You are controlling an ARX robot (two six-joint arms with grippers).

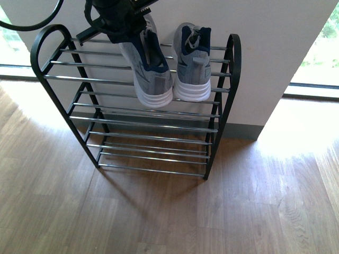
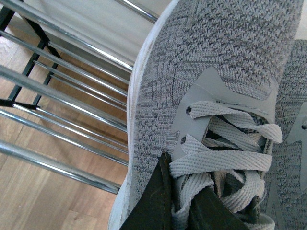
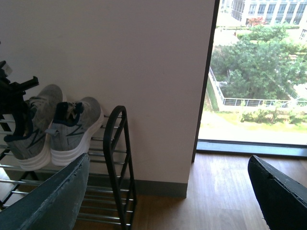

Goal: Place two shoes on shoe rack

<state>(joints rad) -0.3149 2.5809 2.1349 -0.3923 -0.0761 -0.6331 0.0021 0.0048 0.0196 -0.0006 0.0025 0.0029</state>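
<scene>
The wooden floor [image 1: 169, 211] in front of the shoe rack [image 1: 224, 100] is bare, so open room is left for an arm to be drawn back toward the robot. The right gripper [image 3: 163, 191] is held well back from the rack and off to its side, with its jaws spread wide and nothing between them.

On the rack's top tier both grey knit sneakers are set side by side, long axes running front to back, white heels at the front rail and toes toward the wall [image 1: 265, 53]. The second sneaker [image 1: 192, 63] rests flat on the bars and is untouched. The held sneaker [image 1: 151, 71] lies just beside it, the two nearly touching, and its heel overhangs the front rail a little further.

The left gripper [image 1: 136, 29] comes down from above on the held sneaker; in the left wrist view its dark fingers [image 2: 156, 201] are clenched on the tongue and grey laces [image 2: 225, 143], with the toe pointing away from the jaws. Whether the sole is fully seated on the chrome bars cannot be told.

The release is judged to turn on this: the sneaker lies directly under the jaws, so opening and lifting straight up would clear it, while the wall close behind and the neighbouring sneaker leave little room sideways or forward.
</scene>
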